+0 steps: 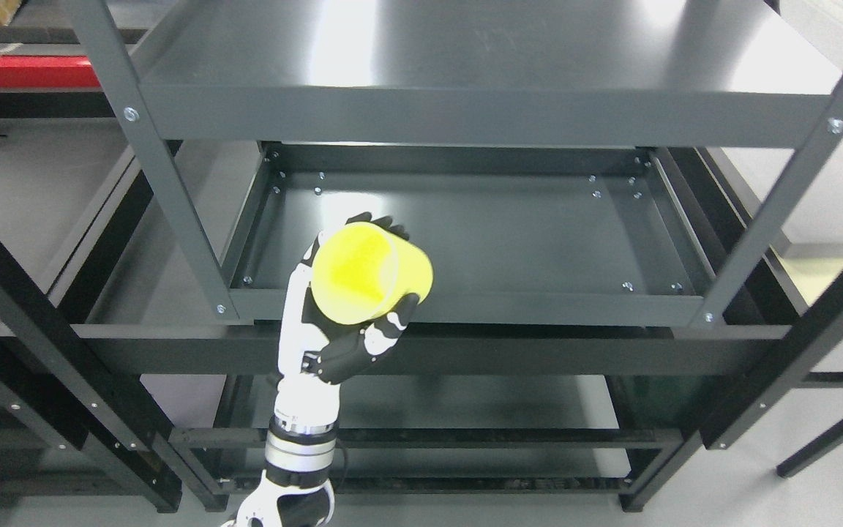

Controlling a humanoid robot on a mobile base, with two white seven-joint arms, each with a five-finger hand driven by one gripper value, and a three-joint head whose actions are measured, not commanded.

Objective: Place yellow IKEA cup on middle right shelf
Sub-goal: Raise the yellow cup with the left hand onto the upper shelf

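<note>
My left hand comes up from the bottom edge left of the middle and is shut on the yellow cup. The cup lies tilted in the hand, its open mouth facing the camera. Black fingers wrap over its far side and the thumb presses its near side. I hold the cup above the front left edge of the dark grey middle shelf. The right arm is out of view.
The top shelf overhangs the middle shelf. Grey uprights stand at the front left and front right. A black frame beam runs under the middle shelf's front lip. A second rack stands at the left.
</note>
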